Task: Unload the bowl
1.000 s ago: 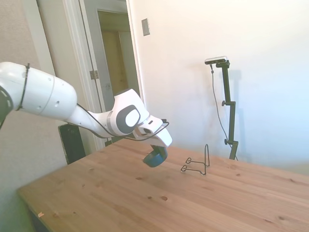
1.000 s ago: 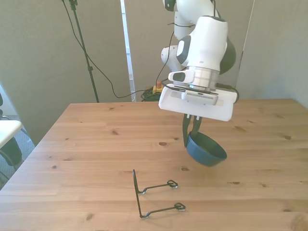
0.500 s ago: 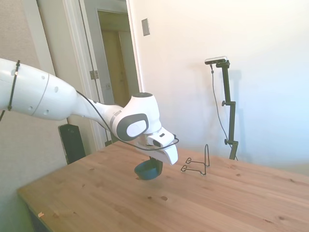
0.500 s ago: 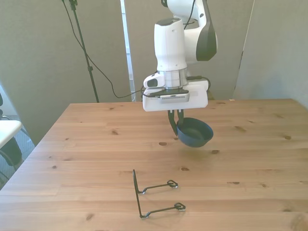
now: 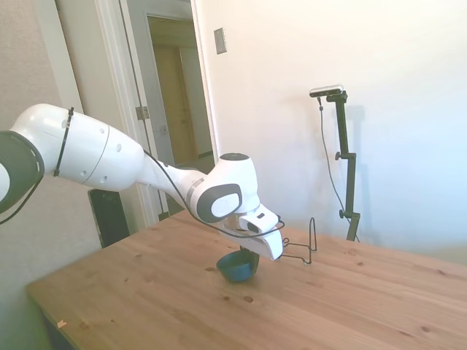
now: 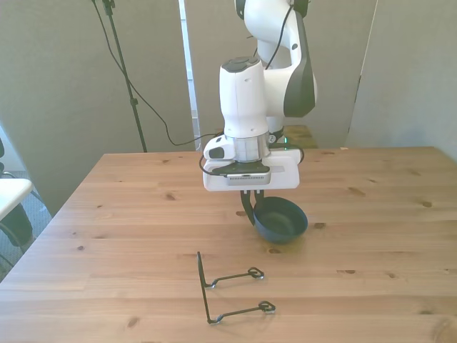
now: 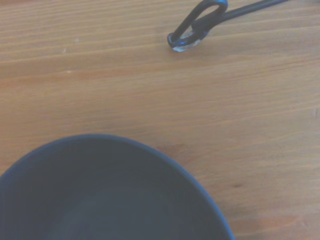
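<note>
Bright daylight, washed-out wall, blurry wrist view

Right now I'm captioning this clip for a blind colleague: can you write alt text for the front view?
A white robot arm's end effector grips the rim of a dark blue-teal bowl that sits upright at or just above a wooden table. An empty thin black wire rack stands nearer the camera, apart from the bowl.

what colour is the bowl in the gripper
Dark blue-teal; the bowl shows best in the front view.

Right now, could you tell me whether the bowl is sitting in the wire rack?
No, in the front view the bowl is at the gripper, clear of the empty rack.
</note>
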Available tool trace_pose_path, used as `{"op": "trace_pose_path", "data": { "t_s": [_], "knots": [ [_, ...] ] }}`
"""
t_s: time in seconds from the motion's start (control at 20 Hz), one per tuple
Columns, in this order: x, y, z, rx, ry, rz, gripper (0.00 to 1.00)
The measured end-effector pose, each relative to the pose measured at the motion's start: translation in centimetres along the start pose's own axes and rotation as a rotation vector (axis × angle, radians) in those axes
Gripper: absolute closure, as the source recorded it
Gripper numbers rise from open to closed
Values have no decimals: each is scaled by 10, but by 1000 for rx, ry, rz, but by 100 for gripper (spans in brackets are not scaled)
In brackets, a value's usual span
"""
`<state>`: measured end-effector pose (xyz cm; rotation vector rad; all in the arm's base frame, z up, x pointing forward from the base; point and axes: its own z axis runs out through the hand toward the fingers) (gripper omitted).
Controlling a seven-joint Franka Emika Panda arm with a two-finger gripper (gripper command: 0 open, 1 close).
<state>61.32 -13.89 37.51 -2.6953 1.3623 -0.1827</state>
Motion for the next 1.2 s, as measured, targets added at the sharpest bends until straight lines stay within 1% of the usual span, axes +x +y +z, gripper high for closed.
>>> {"op": "trace_pose_path", "data": {
  "t_s": [0.35,0.6,0.65,0.75,0.95,1.05,1.2],
  "knots": [
    [5,5,1,-11,4,10,0],
    [8,5,-5,-36,35,14,0],
    [8,3,-12,-36,46,15,0],
    [4,-6,-37,-25,82,7,0],
    [-20,-30,-86,6,153,-11,0],
    [-41,-38,-99,12,160,-36,0],
    [-77,-38,-102,2,159,-80,0]
  ]
}}
